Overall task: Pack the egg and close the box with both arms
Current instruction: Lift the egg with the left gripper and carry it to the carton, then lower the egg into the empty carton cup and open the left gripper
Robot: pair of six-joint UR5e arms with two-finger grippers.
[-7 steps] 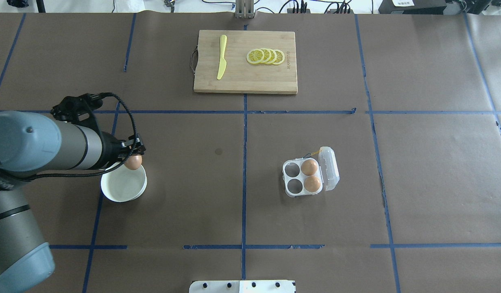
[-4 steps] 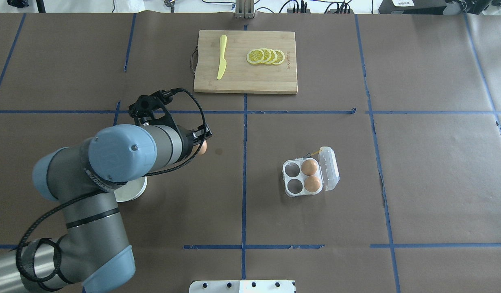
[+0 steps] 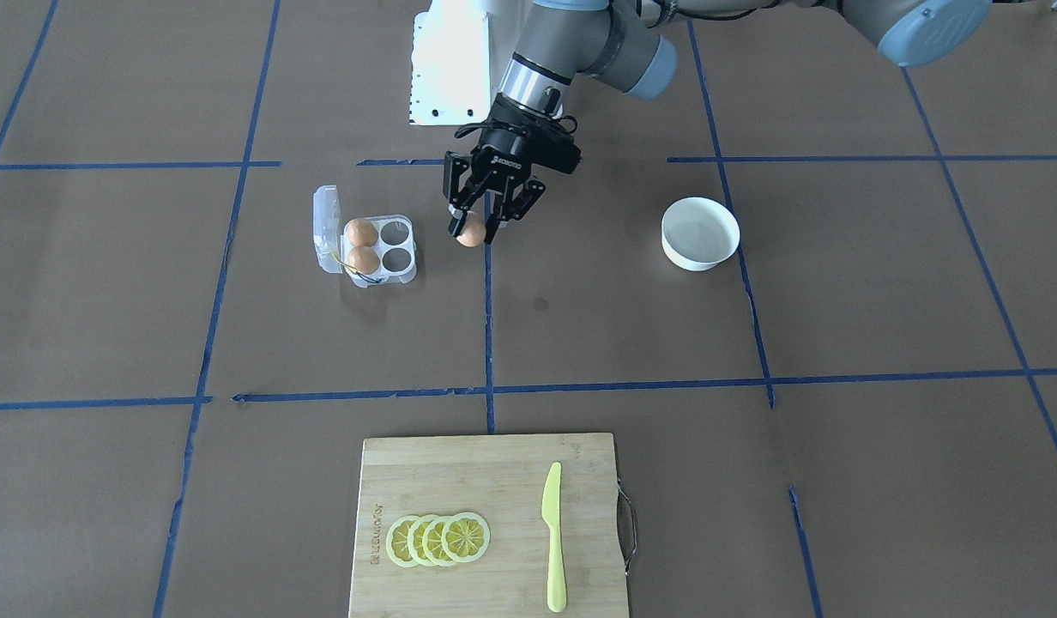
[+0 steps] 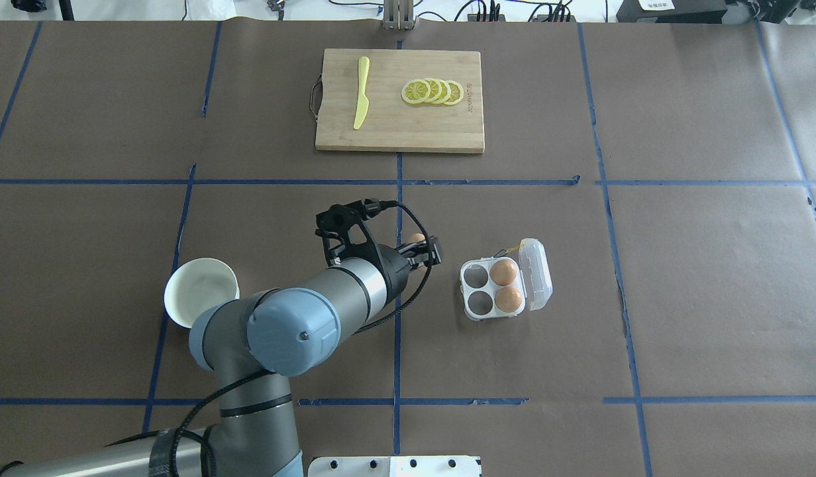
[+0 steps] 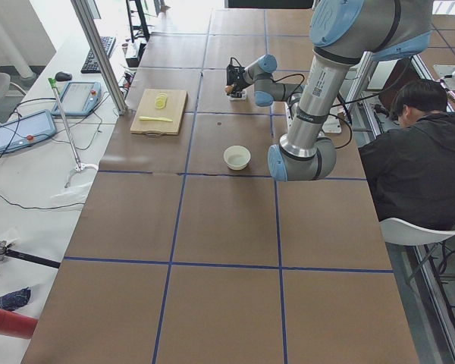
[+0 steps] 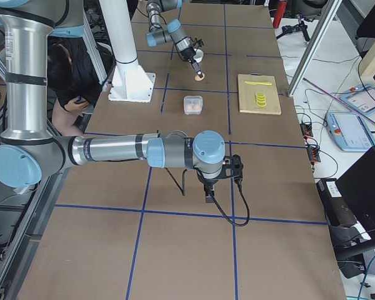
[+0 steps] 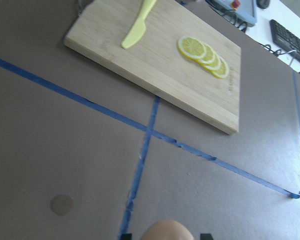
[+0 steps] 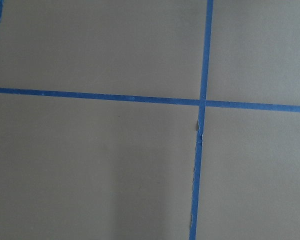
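My left gripper (image 3: 473,225) is shut on a tan-brown egg (image 3: 471,232) and holds it above the table, just beside the box's empty cells. The egg also shows in the overhead view (image 4: 416,238) and at the bottom of the left wrist view (image 7: 167,231). The clear box (image 4: 537,275) lies open with its lid folded to the right. Two eggs (image 4: 503,271) (image 4: 509,299) fill the cells next to the lid; the two cells (image 4: 475,273) nearest my gripper are empty. My right gripper (image 6: 209,190) shows only in the exterior right view, low over bare table; I cannot tell its state.
A white bowl (image 4: 199,291) stands empty behind my left arm. A wooden cutting board (image 4: 398,126) at the far side carries lemon slices (image 4: 432,91) and a yellow knife (image 4: 361,99). Blue tape lines cross the brown table cover.
My left gripper has carried the egg from over the white bowl rightward across the table to just beside the box. The box and its two eggs have not moved.
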